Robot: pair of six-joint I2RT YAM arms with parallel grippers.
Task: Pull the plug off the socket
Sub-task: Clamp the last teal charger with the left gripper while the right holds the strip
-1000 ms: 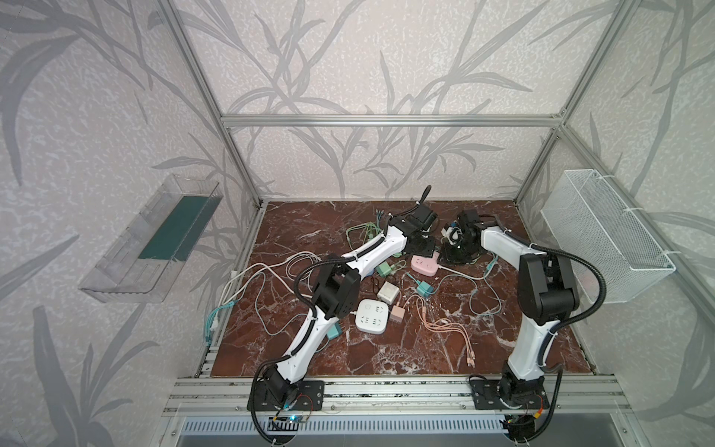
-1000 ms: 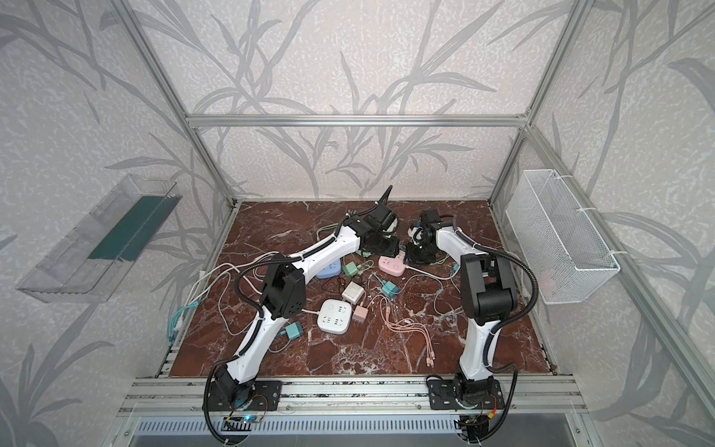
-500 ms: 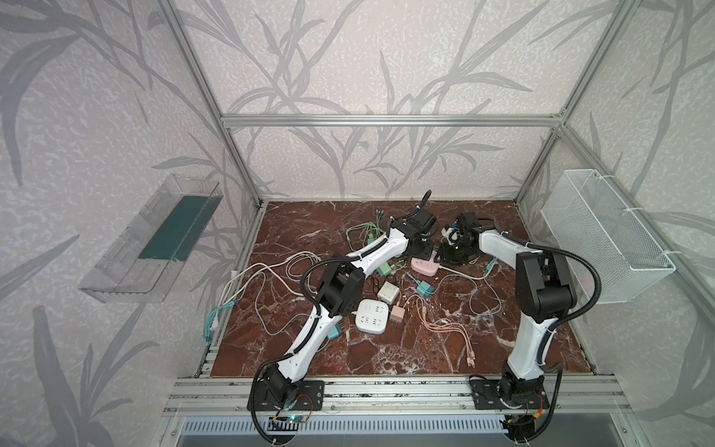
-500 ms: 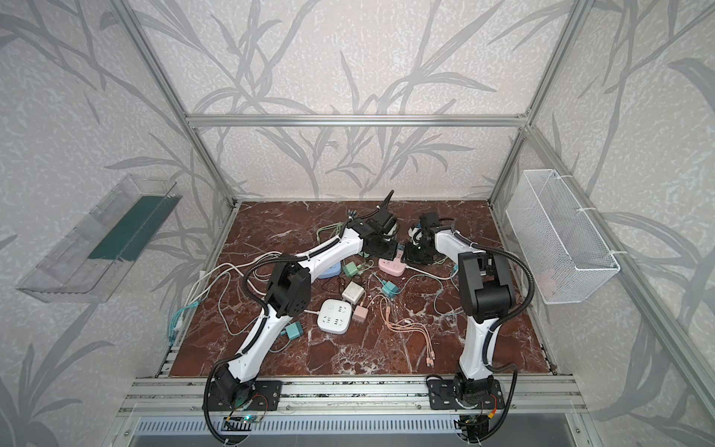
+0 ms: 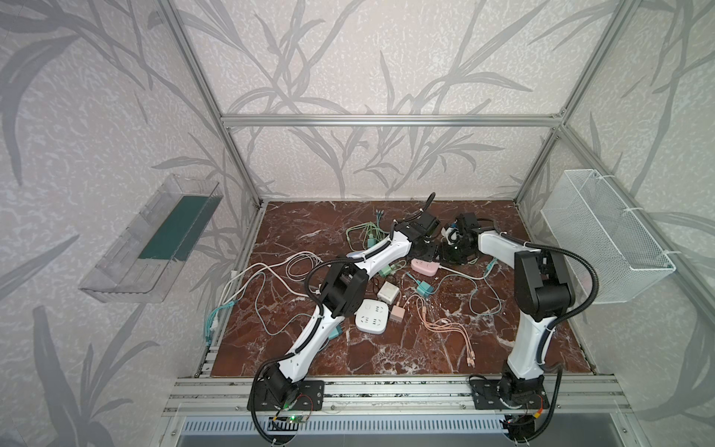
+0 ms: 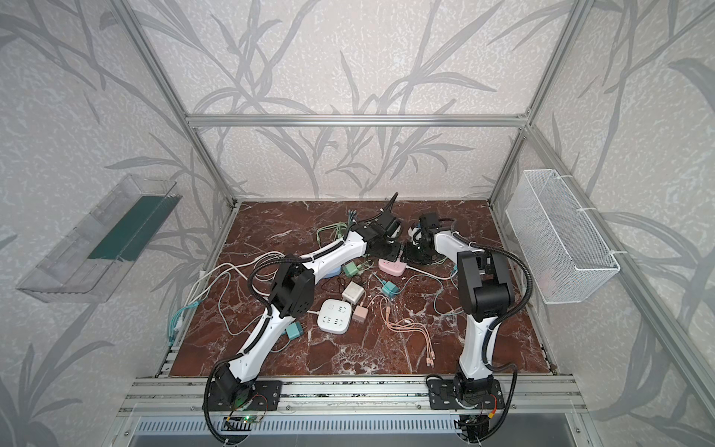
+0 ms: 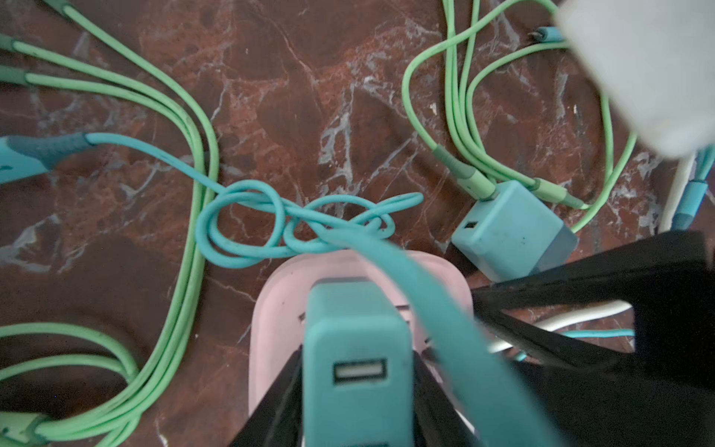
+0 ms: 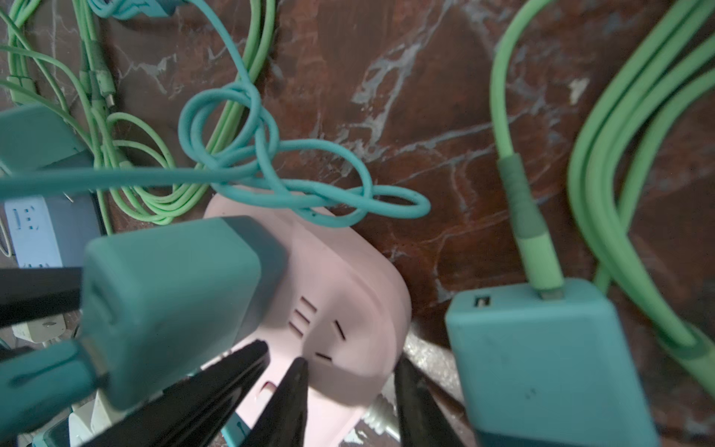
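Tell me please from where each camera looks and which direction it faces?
Top views: high at the front, side by side, facing down on the table; left arm and right arm show whole.
Left wrist: close above the plug, facing down; the left claw flanks it.
Right wrist: low beside the socket; the right claw holds its near end.
Shared: both wrist views show the plug in the socket and the knotted cable.

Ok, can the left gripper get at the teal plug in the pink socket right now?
Probably yes: the left gripper straddles the teal plug, seated in the pink socket, a finger against each side. The teal cable drapes past one finger but doesn't seem to block the grip.
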